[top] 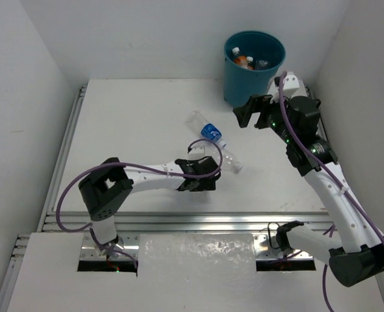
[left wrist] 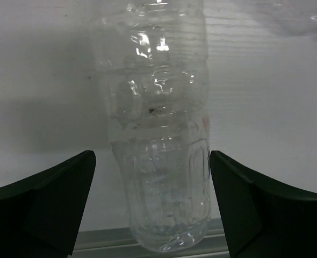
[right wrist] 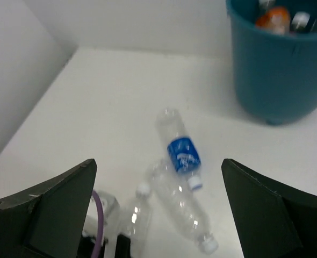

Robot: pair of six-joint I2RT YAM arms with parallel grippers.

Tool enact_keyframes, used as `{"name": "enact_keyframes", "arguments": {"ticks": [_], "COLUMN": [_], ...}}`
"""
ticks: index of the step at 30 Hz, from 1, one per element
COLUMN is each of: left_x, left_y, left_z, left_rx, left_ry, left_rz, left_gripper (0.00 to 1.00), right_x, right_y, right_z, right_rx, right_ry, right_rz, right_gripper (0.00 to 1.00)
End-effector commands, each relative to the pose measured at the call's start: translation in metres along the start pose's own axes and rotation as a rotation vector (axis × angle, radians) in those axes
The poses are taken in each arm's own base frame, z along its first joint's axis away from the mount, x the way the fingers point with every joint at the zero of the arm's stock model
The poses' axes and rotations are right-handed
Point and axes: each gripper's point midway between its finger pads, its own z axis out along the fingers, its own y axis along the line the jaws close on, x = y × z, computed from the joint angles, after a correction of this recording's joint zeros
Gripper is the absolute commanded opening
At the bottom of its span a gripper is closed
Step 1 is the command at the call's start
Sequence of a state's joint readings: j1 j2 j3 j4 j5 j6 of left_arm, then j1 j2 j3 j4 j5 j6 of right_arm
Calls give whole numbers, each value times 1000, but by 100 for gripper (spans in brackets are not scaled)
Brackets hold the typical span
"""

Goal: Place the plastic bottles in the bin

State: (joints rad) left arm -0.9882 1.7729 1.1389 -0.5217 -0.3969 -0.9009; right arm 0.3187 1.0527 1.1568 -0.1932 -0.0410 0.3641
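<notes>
The teal bin [top: 254, 71] stands at the back right and holds orange bottles [top: 242, 62] and a clear one. It also shows in the right wrist view [right wrist: 271, 75]. A blue-label bottle [top: 208, 130] and a plain clear bottle [top: 230, 157] lie mid-table. Both show in the right wrist view, the blue-label one [right wrist: 181, 150] and the plain one [right wrist: 182, 207]. My left gripper [top: 202, 172] is open with its jaws on either side of another plain clear bottle [left wrist: 158, 150]. The right finger is at the bottle's side and the left finger stands apart. My right gripper [top: 247, 114] is open and empty, in the air beside the bin.
White walls close the table on the left, back and right. A metal rail [top: 192, 224] runs along the near edge. The bottle between the left jaws also shows in the right wrist view [right wrist: 137, 215], its white cap toward the other two bottles.
</notes>
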Motion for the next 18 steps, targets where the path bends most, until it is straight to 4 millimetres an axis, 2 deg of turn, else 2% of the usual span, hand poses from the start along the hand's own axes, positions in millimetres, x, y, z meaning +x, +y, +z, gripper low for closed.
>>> {"name": "enact_keyframes", "arguments": {"ticks": [1, 3, 4, 5, 6, 7, 8, 9, 10, 12, 13, 14, 15, 16, 17, 18], "left_x": [-3, 12, 14, 21, 21, 10, 12, 8, -9, -20, -32, -39, -47, -51, -54, -61], "left_y": [13, 33, 38, 52, 58, 59, 70, 72, 67, 66, 55, 50, 38, 28, 24, 16], "left_z": [5, 12, 10, 10, 7, -5, -10, -18, -40, -58, -80, -93, -120, -130, -143, -165], "left_rx": [-56, -107, -111, -142, -153, -131, -139, -120, -52, 38, 172, 240, 389, 490, 553, 664], "left_ry": [-44, -26, -28, -27, -37, -81, -92, -116, -181, -250, -309, -348, -385, -432, -466, -516], "left_rz": [-67, -55, -61, -56, -65, -100, -107, -104, -125, -93, -122, -68, -72, -72, -42, -58], "left_gripper": [85, 83, 69, 54, 29, 0, 0, 0, 0, 0, 0, 0, 0, 0, 0, 0], "right_x": [30, 31, 36, 38, 49, 52, 59, 65, 72, 79, 89, 86, 88, 91, 95, 99], "right_y": [11, 16, 19, 23, 26, 38, 44, 51, 63, 79, 93, 105, 113, 126, 132, 135], "right_z": [-6, -10, -11, -12, -11, -11, -9, -6, -9, -5, -8, -8, -9, -11, -4, 0], "right_rx": [-63, -89, -110, -131, -155, -225, -264, -309, -383, -476, -567, -631, -672, -712, -711, -698], "right_ry": [111, 111, 123, 127, 154, 161, 178, 178, 203, 205, 251, 237, 245, 264, 281, 296], "right_rz": [43, 45, 55, 62, 73, 99, 118, 158, 194, 305, 350, 416, 442, 464, 491, 498], "right_gripper": [99, 99, 99, 99, 99, 99, 99, 99, 99, 99, 99, 99, 99, 99, 99, 99]}}
